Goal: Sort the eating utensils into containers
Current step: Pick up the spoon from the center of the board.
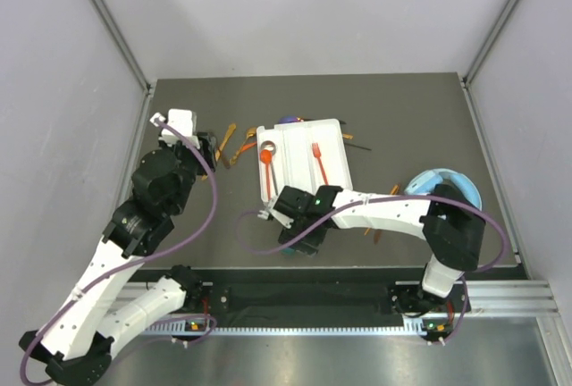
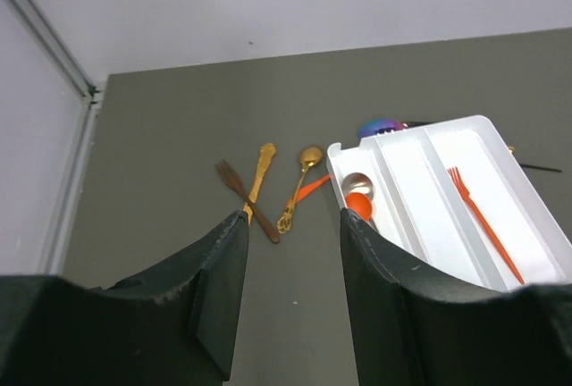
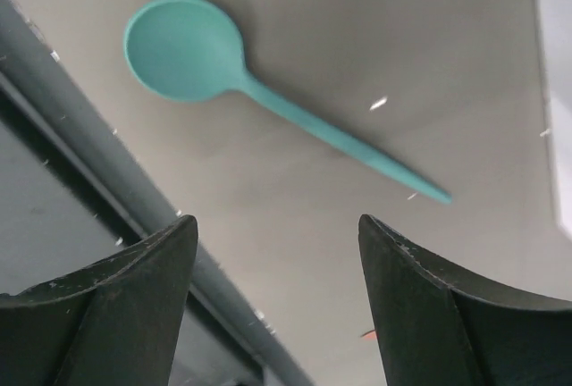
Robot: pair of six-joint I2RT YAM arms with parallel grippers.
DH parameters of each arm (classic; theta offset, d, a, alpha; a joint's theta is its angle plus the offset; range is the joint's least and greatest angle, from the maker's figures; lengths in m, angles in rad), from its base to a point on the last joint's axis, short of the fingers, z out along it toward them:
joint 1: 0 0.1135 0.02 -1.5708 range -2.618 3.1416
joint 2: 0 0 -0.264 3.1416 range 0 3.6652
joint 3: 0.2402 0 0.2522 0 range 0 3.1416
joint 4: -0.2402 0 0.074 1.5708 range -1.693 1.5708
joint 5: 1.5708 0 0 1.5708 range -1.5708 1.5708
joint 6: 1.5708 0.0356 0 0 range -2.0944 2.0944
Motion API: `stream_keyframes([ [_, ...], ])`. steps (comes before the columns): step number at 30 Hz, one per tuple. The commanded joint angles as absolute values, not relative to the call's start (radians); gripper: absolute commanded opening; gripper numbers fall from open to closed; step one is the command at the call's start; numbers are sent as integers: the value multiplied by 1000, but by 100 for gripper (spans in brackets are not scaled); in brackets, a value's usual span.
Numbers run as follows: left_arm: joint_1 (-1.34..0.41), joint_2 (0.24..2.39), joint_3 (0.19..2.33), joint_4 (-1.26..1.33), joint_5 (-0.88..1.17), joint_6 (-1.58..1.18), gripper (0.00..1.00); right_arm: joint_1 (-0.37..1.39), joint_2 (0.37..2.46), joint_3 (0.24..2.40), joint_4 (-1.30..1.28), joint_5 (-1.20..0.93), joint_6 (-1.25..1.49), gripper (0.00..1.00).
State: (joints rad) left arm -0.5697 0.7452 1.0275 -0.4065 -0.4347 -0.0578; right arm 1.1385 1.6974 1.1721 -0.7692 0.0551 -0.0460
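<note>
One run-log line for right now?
left claw open, empty | right claw open, facing teal spoon | white tray holds orange fork, orange spoon

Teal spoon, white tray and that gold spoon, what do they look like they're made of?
Teal spoon: likely plastic, matte, one even colour with no glint.
White tray: probably moulded plastic, smooth and slightly glossy, with thin rounded dividers.
Gold spoon: shiny gold finish and an ornate handle; metal or gold-coated plastic, cannot tell.

White divided tray (image 1: 293,149) placed centrally, with orange spoon (image 1: 265,159) in the left compartment and orange fork (image 1: 317,163) further right. Gold utensils (image 1: 230,146) loose just left of it. Light-blue headphones (image 1: 444,173) well apart, at right.
</note>
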Motion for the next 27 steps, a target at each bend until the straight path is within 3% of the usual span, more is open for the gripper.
stream_keyframes([
  [1, -563, 710, 1068, -390, -529, -37, 50, 1169, 1729, 1213, -692, 193, -130, 73],
  [9, -563, 693, 1062, -405, -548, -32, 51, 1169, 1838, 1218, -634, 238, -201, 74],
  [18, -563, 684, 1052, -411, -555, -31, 51, 1146, 1858, 1259, -591, 83, -255, 73],
  [23, -564, 672, 1057, -411, -561, -29, 51, 1127, 1899, 1301, -667, 6, -267, 33],
  [24, -563, 670, 1057, -411, -563, -29, 51, 1126, 1902, 1305, -678, -24, -265, 21],
  [25, -563, 666, 1057, -411, -568, -29, 51, 1123, 1910, 1315, -692, -38, -262, 0],
  [27, -563, 663, 1054, -411, -575, -29, 52, 1121, 1911, 1316, -698, -54, -249, 0],
])
